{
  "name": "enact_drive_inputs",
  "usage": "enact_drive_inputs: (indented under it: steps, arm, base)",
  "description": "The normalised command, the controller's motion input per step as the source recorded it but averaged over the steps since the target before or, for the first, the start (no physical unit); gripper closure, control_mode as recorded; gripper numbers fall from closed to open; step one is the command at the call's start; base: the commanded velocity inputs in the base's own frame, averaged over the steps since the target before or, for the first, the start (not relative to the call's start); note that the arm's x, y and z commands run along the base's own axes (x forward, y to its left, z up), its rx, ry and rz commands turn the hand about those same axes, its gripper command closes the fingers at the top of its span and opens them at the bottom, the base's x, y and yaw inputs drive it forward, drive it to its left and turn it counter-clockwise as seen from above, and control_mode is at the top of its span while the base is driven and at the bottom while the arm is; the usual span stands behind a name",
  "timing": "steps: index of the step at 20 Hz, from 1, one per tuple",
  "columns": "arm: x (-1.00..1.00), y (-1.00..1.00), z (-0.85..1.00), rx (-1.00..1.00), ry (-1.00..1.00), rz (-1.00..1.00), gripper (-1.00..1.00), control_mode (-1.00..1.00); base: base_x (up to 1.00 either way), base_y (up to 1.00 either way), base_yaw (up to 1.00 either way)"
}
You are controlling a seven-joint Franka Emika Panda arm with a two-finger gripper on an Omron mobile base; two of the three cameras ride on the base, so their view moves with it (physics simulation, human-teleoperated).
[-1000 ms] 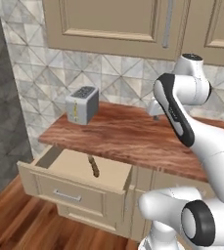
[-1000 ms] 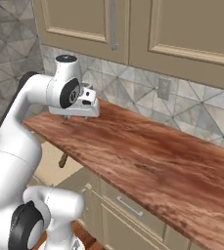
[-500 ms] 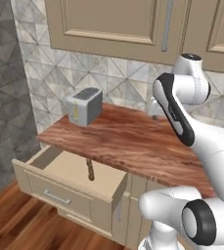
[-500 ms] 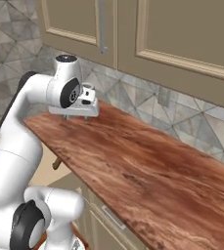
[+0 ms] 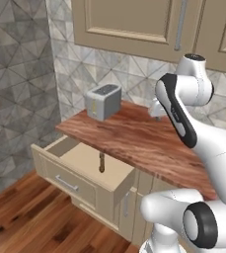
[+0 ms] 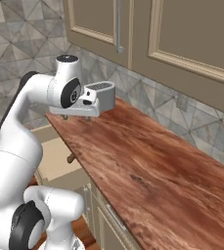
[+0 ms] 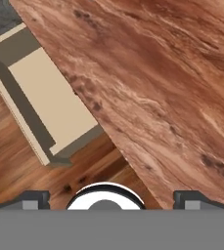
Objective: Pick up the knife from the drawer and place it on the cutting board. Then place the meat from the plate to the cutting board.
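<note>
Far left, one drawer [image 5: 80,170] stands pulled out below the bench [image 5: 149,143], a wide beige box with a framed front, a single silver bar handle [image 5: 66,183] and a smooth light tan floor inside. In it lies one knife [image 5: 101,161]: only its slim brown wooden handle is seen, the rest tucked under the bench edge, so its long axis runs from the drawer's open part back toward the wall, handle end toward the drawer front. From the right base camera that same handle [image 6: 71,158] pokes out beneath the bench lip. Moving right, the bench is a long slab of reddish-brown wood with streaky dark grain, straight-edged. On it, near the tiled wall, sits one boxy grey toaster [image 5: 103,101] with rounded corners. Further right, the white arm reaches over the bench, and the pincer [image 6: 76,117] hangs high above the wood, its two short dark tips spread wide apart with nothing between them. From the hand camera, the two tips sit far apart, over the bench edge and the wooden plank floor [image 7: 15,161].
</note>
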Motion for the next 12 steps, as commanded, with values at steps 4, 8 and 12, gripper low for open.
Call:
enact_drive_inputs:
  steps: [4,8,12]
  arm:
    - [0.0,0.0,0.0,0.0,0.0,0.0,-1.0,-1.0]
    - [-0.13,0.34,-0.11,0.0,-0.03,0.02,-1.0,-1.0]
    - [0.0,0.97,-0.48,0.0,0.0,0.09,-1.0,-1.0]
  base:
    - [0.0,-0.03,0.19]
    - [0.0,0.0,0.0]
    - [0.0,0.0,0.0]
